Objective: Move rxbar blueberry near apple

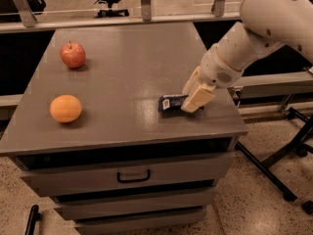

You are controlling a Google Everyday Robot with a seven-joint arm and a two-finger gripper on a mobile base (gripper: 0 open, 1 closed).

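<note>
The rxbar blueberry (169, 103) is a dark blue flat bar with a white label patch at its left end. It is held just above the grey table (127, 67) near the front right. My gripper (194, 93) is at the bar's right end and hides that end. The red apple (73, 55) sits at the far left of the table, well away from the bar.
A round orange fruit (65, 108) sits at the front left of the table. The table has drawers below with a handle (133, 176). A rail (122, 21) runs behind the table. Black stand legs (279, 170) spread on the floor at the right.
</note>
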